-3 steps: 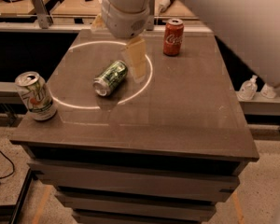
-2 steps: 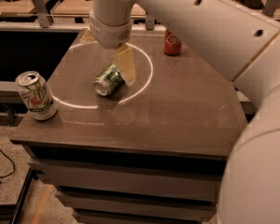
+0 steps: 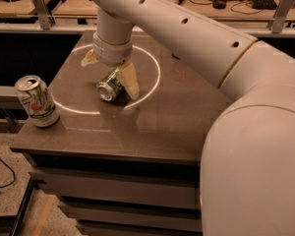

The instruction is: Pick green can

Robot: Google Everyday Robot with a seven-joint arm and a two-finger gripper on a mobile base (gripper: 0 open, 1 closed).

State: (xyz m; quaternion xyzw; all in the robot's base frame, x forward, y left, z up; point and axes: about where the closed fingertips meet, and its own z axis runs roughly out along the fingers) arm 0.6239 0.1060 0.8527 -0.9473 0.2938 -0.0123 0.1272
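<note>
The green can (image 3: 109, 86) lies on its side on the table (image 3: 152, 122), inside the white circle, with its silver end facing the front left. My gripper (image 3: 109, 70) is right above it, pointing down. Its fingers are spread: one pale fingertip (image 3: 130, 80) is low against the can's right side, the other (image 3: 89, 58) is to the can's back left, apart from it. The jaws are open and do not grip the can.
A mostly white 7UP can (image 3: 37, 101) stands upright at the table's left front corner. The white circle line (image 3: 152, 80) is painted on the tabletop. My large arm (image 3: 211, 48) covers the back right of the table. Benches with clutter stand behind.
The gripper has moved left and down, from beside the green can to straddling it. The arm now covers the red can at the back. The green can has not moved.
</note>
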